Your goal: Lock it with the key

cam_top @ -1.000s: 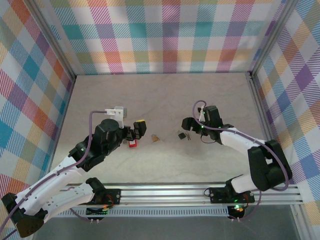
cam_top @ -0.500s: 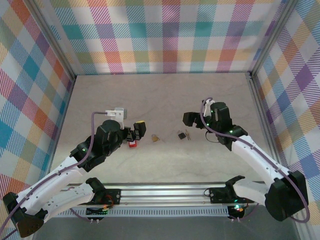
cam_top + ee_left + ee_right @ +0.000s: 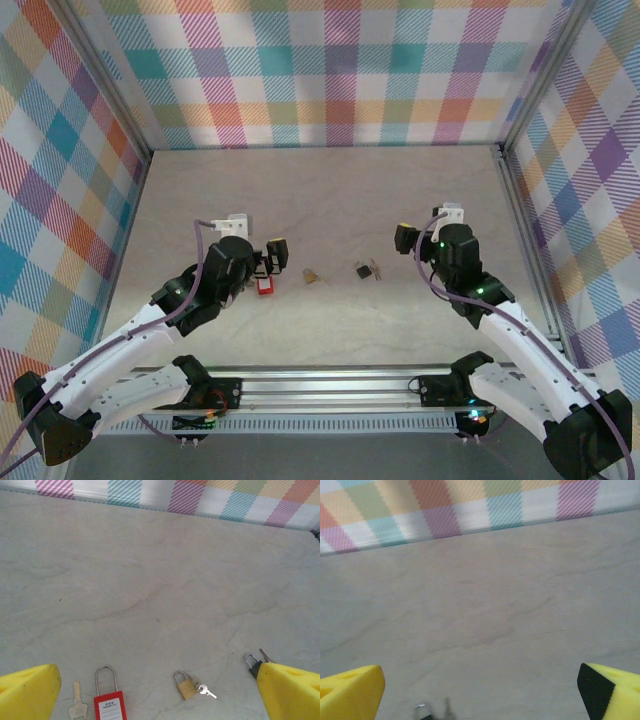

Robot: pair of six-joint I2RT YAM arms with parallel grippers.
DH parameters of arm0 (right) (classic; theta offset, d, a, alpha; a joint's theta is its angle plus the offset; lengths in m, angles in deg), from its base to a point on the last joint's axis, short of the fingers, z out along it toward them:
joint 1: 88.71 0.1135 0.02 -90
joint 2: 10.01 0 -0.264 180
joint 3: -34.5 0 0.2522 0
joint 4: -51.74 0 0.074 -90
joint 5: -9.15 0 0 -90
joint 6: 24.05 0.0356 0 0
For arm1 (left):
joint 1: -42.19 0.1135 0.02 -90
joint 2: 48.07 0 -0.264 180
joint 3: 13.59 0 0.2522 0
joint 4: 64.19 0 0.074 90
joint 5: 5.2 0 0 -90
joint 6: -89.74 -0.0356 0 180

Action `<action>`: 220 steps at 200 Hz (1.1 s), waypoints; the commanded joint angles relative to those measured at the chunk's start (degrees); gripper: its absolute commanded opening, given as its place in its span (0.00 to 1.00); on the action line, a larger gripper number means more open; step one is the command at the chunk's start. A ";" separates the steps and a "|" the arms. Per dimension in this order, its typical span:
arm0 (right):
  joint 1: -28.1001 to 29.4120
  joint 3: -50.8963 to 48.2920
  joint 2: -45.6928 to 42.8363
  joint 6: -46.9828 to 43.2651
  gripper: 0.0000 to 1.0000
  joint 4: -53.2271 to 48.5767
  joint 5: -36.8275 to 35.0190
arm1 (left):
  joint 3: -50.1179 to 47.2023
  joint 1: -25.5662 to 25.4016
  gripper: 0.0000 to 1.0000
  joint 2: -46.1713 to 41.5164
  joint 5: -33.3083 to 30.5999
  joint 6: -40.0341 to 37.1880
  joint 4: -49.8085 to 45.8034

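Since a second ago the right gripper point(image 3: 408, 241) has drawn back from the dark padlock point(image 3: 363, 270) toward the right of the top view, its arm unfolding from a tight bend and its jaws spreading a little wider. The left gripper point(image 3: 272, 260) has barely shifted, and the locks lie where they lay. That dark padlock sits a little right of centre on the table point(image 3: 330, 190), with its keys point(image 3: 376, 270) touching it or just beside it. In the left wrist view it peeps out at the lower right, half hidden behind a yellow finger. To its left lies a brass padlock point(image 3: 311, 275) with a small key point(image 3: 205, 692) at its lower corner. Further left is a red padlock point(image 3: 265, 286) with a loose key point(image 3: 76, 709) beside it, just below the left gripper in the top view. Which lock the task means I cannot tell. Each looks small, rigid and dense for its size, with smooth faces that may slip. I judge the body best pinched across its flat sides, leaving the shackle and keyway clear. A key is thin and light and lies flat, so it is likely fiddly to lift and best taken by its bow. Both grippers stand spread wide, holding nothing.
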 commanded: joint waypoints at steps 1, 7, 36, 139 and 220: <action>0.22 -2.70 0.00 -5.02 0.99 4.47 -8.27 | -0.37 -0.62 1.00 -0.58 -2.77 1.11 1.34; 0.23 -3.41 0.35 -5.37 0.99 5.37 -9.16 | -0.85 -0.64 1.00 -0.96 -2.33 0.76 1.93; -0.02 -6.42 1.43 -7.64 0.99 11.40 -15.97 | -2.40 -0.61 1.00 -2.50 -2.37 -3.09 4.15; -8.30 -13.67 10.11 -9.97 0.99 28.08 -15.03 | -9.86 6.81 1.00 0.60 -6.95 -13.62 14.63; -12.79 -17.27 25.84 -15.04 0.99 50.49 -8.04 | -13.27 13.58 1.00 4.07 -3.40 -11.71 21.08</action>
